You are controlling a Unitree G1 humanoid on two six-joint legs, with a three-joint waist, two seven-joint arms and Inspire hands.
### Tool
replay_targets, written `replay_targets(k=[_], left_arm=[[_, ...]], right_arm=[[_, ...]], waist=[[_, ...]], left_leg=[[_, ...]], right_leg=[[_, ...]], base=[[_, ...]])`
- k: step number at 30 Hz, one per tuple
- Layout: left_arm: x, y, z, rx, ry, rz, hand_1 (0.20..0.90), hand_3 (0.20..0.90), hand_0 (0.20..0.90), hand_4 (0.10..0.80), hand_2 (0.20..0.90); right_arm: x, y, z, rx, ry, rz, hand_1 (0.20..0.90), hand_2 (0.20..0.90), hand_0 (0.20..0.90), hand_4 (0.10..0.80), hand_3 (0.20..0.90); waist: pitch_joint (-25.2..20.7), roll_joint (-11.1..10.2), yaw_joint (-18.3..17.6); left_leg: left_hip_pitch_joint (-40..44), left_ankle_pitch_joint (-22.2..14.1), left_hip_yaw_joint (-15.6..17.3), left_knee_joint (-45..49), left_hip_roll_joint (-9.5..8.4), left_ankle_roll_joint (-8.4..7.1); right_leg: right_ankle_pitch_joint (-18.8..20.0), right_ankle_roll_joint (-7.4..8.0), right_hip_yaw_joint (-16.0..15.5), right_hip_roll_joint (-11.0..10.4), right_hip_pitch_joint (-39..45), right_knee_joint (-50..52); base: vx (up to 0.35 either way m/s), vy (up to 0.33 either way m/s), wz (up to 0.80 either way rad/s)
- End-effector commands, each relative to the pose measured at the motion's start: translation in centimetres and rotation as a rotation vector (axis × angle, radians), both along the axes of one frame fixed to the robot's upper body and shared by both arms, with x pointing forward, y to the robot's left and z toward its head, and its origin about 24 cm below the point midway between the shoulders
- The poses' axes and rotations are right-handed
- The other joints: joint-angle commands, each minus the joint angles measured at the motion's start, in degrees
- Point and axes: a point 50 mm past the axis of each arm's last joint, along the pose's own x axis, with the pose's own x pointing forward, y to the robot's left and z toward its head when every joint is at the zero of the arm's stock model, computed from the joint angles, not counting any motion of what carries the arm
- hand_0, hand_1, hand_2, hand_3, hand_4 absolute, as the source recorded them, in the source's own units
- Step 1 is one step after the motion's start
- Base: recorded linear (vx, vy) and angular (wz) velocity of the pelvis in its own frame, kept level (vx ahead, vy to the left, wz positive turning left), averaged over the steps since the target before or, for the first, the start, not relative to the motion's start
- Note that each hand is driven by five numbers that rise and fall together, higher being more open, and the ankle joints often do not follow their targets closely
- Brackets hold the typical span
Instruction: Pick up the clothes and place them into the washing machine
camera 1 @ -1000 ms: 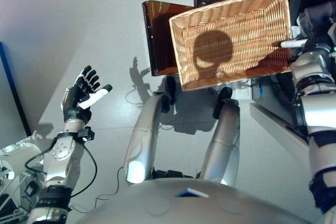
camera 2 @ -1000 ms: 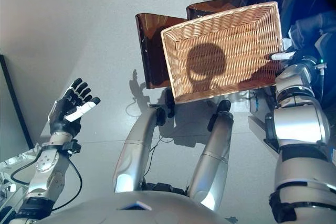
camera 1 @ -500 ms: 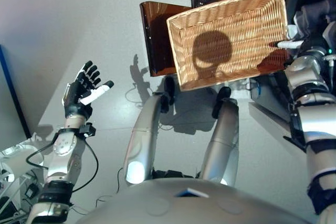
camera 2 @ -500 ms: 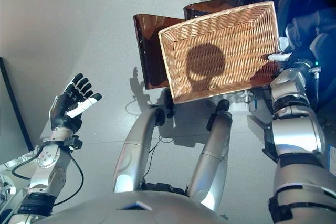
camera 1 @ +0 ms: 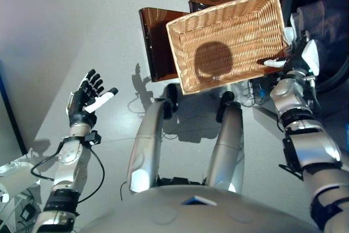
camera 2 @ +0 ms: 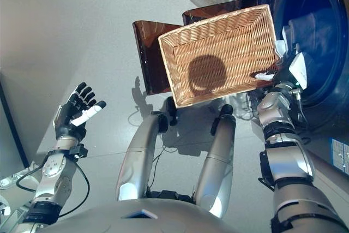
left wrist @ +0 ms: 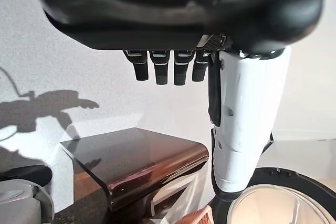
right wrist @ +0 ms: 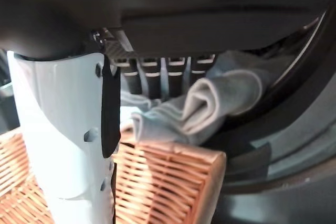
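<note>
A grey-blue cloth (right wrist: 220, 103) lies bunched in the mouth of the washing machine drum (camera 2: 319, 47), with a fold resting over the corner of the wicker basket (camera 1: 229, 39). The cloth also shows in the drum as a dark bundle (camera 2: 302, 25). The basket holds nothing. My right hand (camera 1: 293, 54) is at the basket's right edge, beside the drum. It is open: the fingers (right wrist: 157, 74) point straight at the cloth and the white thumb (right wrist: 68, 145) reaches over the basket. My left hand (camera 1: 90, 94) is raised far to the left, open and holding nothing.
The basket rests on a brown translucent stand (camera 1: 155, 36), which also shows in the left wrist view (left wrist: 136, 161). The washer's round glass door (left wrist: 273, 203) hangs open behind the stand. Grey floor lies to the left.
The whole view has shifted toward the washer, so more of the drum and the cloth shows. My left hand keeps about the same place, but my right hand has moved a little, its thumb now further over the basket.
</note>
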Motion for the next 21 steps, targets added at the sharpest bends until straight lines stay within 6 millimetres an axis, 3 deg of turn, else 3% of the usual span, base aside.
replay_targets(k=[1,14,21], left_arm=[[-0.4,2.7,2.2,0.109,-0.111,0.071,0.900,0.900,0.900,0.800,0.900],[-0.8,3.4,2.6,0.121,-0.115,0.078,0.900,0.900,0.900,0.800,0.900],[-0.6,3.4,2.7,0.123,-0.120,0.080,0.900,0.900,0.900,0.800,0.900]], right_arm=[[-0.7,-2.2,1.6,-0.163,-0.010,-0.057,0.900,0.900,0.900,0.800,0.900],[-0.3,-4.2,4.8,-0.330,0.038,-0.070,0.900,0.900,0.900,0.800,0.900],[-0.4,-4.4,4.9,-0.347,0.056,-0.081,0.900,0.900,0.900,0.800,0.900]], waist=[[-3.08,-1.34,0.54],[-3.51,-3.00,0.58],[-3.56,-3.93,0.42]], left_leg=[[0.67,0.70,-2.54,-6.46,0.17,-3.10],[1.53,0.66,-3.06,-7.42,-0.18,-2.97],[2.59,0.57,-3.38,-8.19,-0.22,-2.96]], right_leg=[[4.91,-2.69,-2.61,0.97,-1.86,-5.29],[5.01,-2.50,-3.13,1.04,-0.09,-7.05],[5.19,-2.28,-3.78,1.18,1.47,-8.37]], base=[[0.011,0.031,0.03],[0.020,0.010,0.02],[0.017,0.002,0.01]])
